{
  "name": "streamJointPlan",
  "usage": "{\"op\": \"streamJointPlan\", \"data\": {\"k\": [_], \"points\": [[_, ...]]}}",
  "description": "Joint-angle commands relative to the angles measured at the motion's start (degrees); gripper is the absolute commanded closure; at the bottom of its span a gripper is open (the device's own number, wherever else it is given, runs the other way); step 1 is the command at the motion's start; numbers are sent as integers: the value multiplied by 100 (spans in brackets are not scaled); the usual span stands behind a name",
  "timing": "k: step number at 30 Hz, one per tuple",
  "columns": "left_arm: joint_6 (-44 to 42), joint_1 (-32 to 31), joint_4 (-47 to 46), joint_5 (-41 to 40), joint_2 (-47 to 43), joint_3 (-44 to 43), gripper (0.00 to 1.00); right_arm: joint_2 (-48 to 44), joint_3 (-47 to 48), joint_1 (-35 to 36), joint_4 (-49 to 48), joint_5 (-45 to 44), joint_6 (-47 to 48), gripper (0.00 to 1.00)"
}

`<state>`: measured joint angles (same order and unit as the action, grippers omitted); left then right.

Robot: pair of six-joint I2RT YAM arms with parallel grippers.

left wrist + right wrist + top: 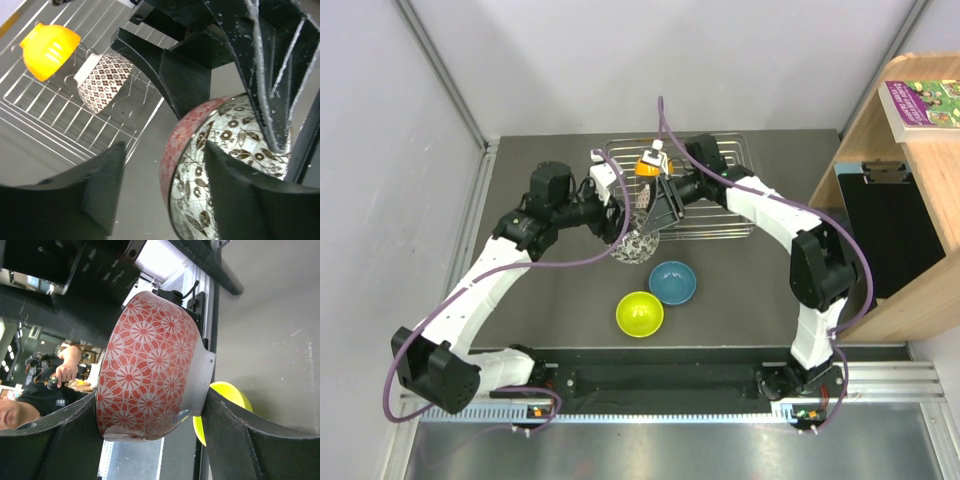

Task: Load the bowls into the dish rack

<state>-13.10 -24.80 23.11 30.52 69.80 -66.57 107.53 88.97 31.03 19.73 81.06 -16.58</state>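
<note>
My right gripper is shut on the pinkish bowl, one finger on its rim and the other on its base. It holds the bowl on edge above the table, just in front of the dish rack. My left gripper is open and straddles that bowl's rim, one finger inside against the pale patterned face, the other clear of the outside. The orange bowl and the mosaic bowl stand in the rack. The blue bowl and the lime green bowl sit upright on the table.
A wooden shelf with a book on top stands at the right, with a black board leaning beside it. A metal rail runs along the near table edge between the arm bases.
</note>
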Motion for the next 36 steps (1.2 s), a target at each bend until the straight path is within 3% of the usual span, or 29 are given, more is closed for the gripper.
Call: {"op": "streamJointPlan", "data": {"k": [1,4,9,14,19,26,32,36], "points": [[18,27,-290,182,-168,-41,21,-179,191,-26,-224,34,172,100],[45,115,-360,50,-274,73,17,-241,130,-79,-241,-151,181,100],[228,649,-351,365,-406,-14,1,-381,68,-176,-224,-739,208,100],[387,1353,-360,849,-485,-50,1,-539,156,-386,-57,-1608,374,100],[397,2057,-124,1324,-371,38,1,-557,682,-659,820,-2505,989,100],[71,2128,176,1184,-599,661,1,-820,1070,-905,1332,-4472,1911,100],[-61,2137,228,1140,-1003,1285,1,-988,1140,-923,1209,-6432,2351,100],[-113,2137,202,1088,-1197,1514,1,-927,1210,-923,1200,-7278,2598,100]]}}
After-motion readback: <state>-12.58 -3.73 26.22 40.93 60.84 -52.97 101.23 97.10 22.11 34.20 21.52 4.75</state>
